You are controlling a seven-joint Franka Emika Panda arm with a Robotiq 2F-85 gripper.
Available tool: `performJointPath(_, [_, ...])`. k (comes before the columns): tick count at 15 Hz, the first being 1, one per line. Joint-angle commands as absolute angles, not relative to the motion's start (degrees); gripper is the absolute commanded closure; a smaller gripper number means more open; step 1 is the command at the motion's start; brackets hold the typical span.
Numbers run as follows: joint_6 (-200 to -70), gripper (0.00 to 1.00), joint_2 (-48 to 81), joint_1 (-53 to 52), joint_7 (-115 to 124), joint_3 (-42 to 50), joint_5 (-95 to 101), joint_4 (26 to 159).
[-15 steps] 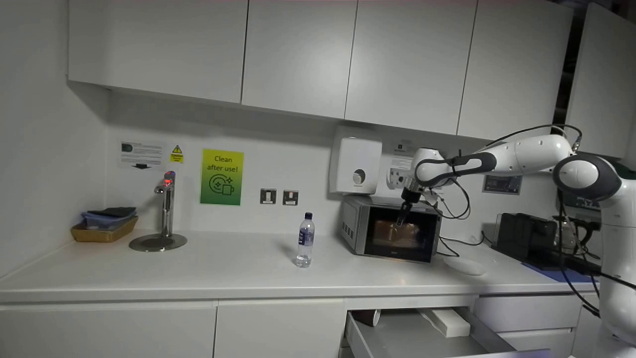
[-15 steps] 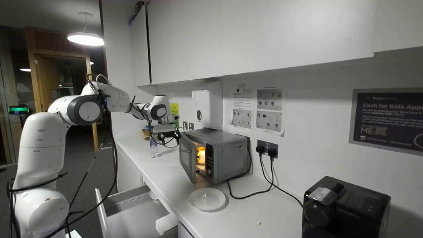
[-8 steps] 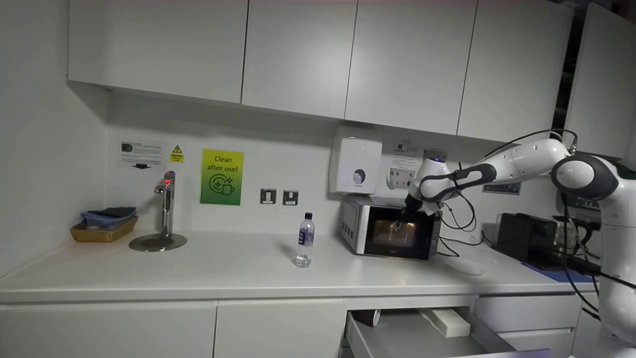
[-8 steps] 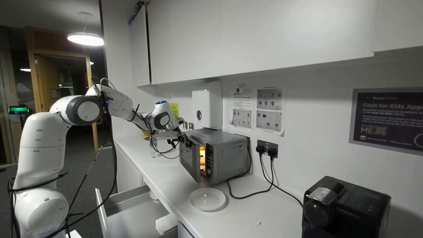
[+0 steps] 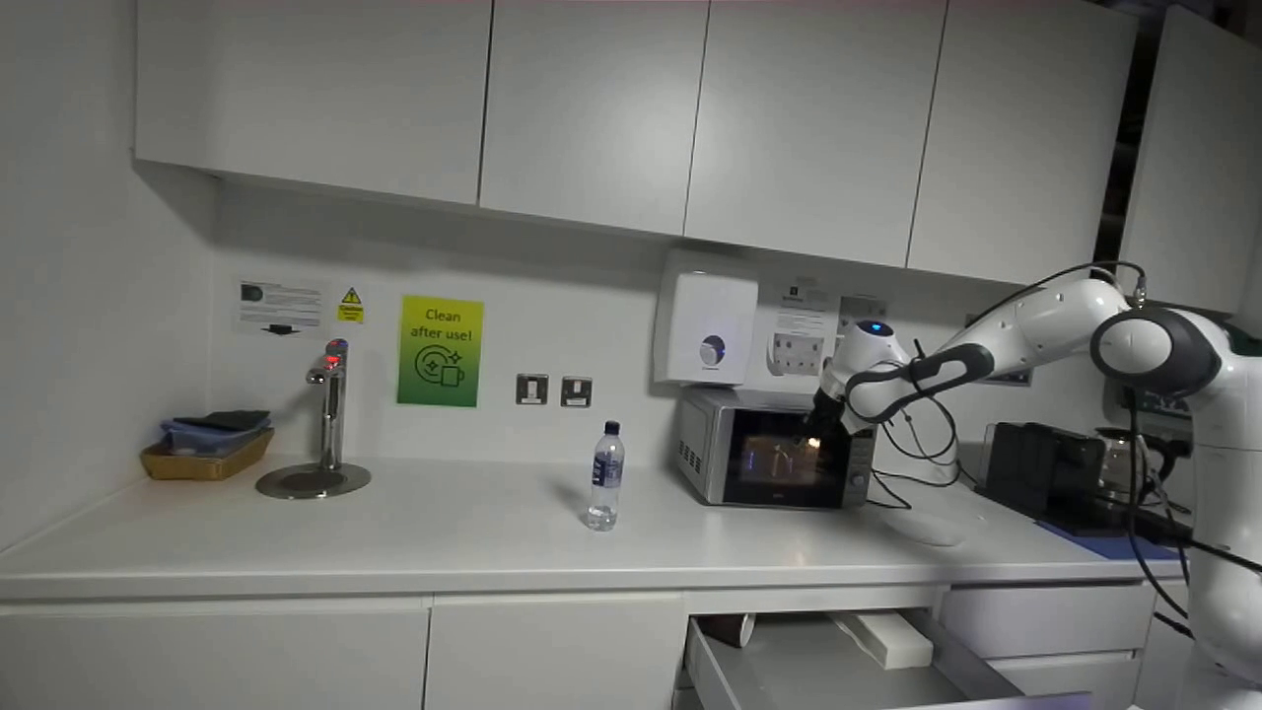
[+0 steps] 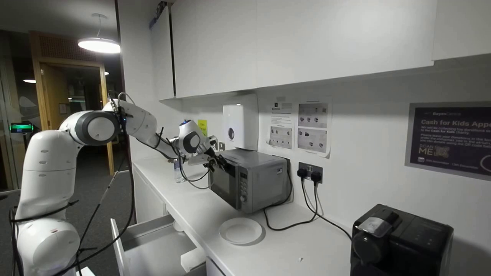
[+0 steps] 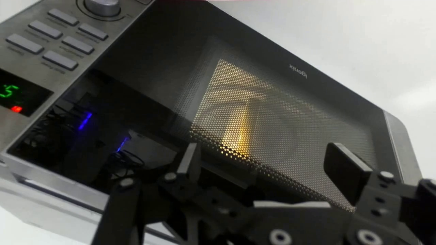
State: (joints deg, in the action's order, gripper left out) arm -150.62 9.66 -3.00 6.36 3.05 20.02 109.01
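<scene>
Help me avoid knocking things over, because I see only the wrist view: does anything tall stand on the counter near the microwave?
Observer: Yes, in both exterior views a bottle stands upright on the counter, apart from the microwave, at the end away from the control panel.
Operator: And near the control panel?
Observer: A white plate lies on the counter near that end.
Operator: Anything below the counter?
Observer: A drawer stands pulled out from under it.

Both exterior views show one boxy silver microwave (image 6: pixel 264 172), one clear plastic bottle (image 5: pixel 605 483), one round white plate (image 6: pixel 240 230) and two square silver switches (image 5: pixel 532 390). Two black plugs (image 6: pixel 302 173) are right of the middle in an exterior view. The wrist view has six whole, long grey buttons (image 7: pixel 60 60), upper left.
</scene>
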Motion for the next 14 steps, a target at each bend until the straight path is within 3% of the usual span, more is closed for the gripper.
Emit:
performJointPath(1, [-152.52, 0.0, 8.02, -3.32, 9.62, 3.65, 23.16, 110.81])
performJointPath(14, [-151.46, 0.0, 3.62, -3.91, 9.16, 1.03, 19.3, 116.2])
